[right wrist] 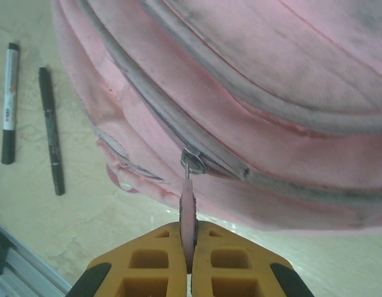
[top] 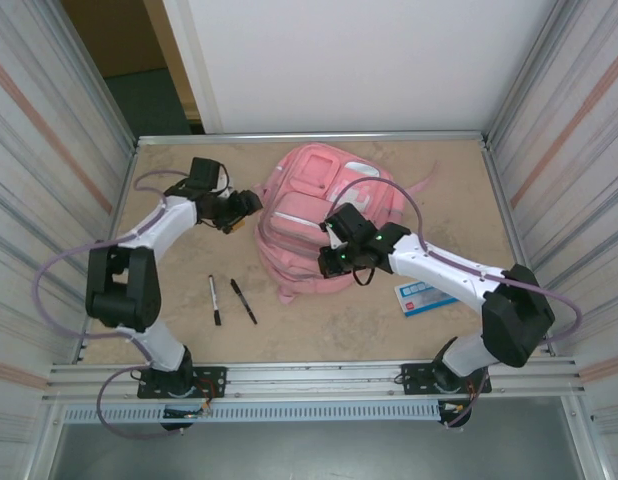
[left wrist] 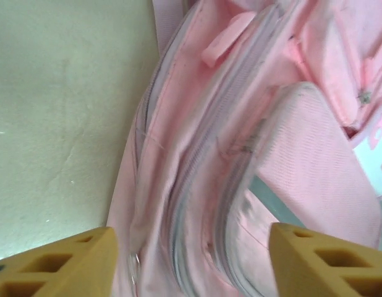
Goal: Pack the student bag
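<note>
Our right claw (right wrist: 188,250) gripped the pink zip pull (right wrist: 188,204) of the large soft pink fabric backpack (top: 319,220) on the surface (top: 179,170); left claw (left wrist: 191,260) hung open beside it. We judged nothing packed: a black pen and a white pen with black ends lay loose.

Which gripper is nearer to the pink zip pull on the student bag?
Right. The right gripper is shut on the zip pull at the student bag's near end; the left gripper is open at the bag's left edge, away from that pull.
</note>
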You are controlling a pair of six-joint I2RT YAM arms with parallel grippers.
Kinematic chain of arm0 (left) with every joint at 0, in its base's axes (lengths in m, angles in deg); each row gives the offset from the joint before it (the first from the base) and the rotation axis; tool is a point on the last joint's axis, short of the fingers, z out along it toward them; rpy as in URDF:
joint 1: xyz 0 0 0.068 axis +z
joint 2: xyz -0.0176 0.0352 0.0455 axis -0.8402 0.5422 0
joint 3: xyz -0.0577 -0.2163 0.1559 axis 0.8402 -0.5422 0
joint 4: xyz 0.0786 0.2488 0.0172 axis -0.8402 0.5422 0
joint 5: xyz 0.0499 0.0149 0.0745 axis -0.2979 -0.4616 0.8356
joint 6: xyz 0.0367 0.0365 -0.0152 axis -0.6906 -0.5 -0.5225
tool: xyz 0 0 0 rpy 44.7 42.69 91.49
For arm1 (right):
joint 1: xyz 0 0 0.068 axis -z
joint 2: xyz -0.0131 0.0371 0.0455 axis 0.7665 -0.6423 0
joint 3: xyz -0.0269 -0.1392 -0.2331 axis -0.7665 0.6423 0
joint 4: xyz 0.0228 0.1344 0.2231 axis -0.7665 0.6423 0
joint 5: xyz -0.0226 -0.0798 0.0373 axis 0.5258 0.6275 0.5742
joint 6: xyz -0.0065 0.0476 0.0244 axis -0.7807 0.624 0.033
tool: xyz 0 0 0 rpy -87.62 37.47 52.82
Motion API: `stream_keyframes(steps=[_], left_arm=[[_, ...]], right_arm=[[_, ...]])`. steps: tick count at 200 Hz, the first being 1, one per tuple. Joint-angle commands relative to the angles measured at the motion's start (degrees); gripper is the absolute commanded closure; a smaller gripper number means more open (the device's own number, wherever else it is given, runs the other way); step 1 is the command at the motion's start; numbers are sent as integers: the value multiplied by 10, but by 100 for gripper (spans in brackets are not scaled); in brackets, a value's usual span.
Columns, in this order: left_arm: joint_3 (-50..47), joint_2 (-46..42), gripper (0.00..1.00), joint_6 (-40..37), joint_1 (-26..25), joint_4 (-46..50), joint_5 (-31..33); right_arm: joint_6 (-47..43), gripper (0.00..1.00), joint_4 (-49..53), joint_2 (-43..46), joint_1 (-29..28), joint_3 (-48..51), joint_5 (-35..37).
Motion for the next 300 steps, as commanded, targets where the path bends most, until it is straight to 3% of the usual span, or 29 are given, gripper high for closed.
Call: stream_keyframes(steps=[1,25,49,79,133,148,170,183,198,224,241,276,300], left_arm=[[-85,-123,31,-22,-13,38,26],[-213,-203,34,55,-44,-62,-30],[-268,-203,33,125,-89,-155,-73],[-269,-192,30,155,-132,-182,-1],[-271,-167,31,230,-157,-243,106],[-268,-144,42,245,-168,-258,129],[-251,-108,76,234,-168,-260,139],[-231,-98,87,213,-163,-234,149],[-214,-93,88,196,-150,-202,148],[-214,-97,89,184,-105,-198,93],[-200,-94,95,157,-77,-175,69],[-118,-36,100,71,-40,-80,2],[-120,-16,100,63,-31,-97,-56]], right_arm=[[25,100,-15,-10,-23,-40,7],[39,100,-44,-16,-39,-35,-1],[46,100,-61,-27,-55,-37,-8],[49,100,-75,-36,-73,-40,-20],[61,100,-111,-50,-95,-28,-15],[62,100,-110,-49,-99,-27,-14],[52,100,-83,-35,-97,-25,3],[43,100,-64,-17,-91,-13,23],[34,100,-54,6,-75,13,40],[16,100,-45,48,-45,67,83],[6,100,-50,79,-16,109,94],[-27,100,-69,137,73,168,111],[-47,100,-79,124,150,173,139]])
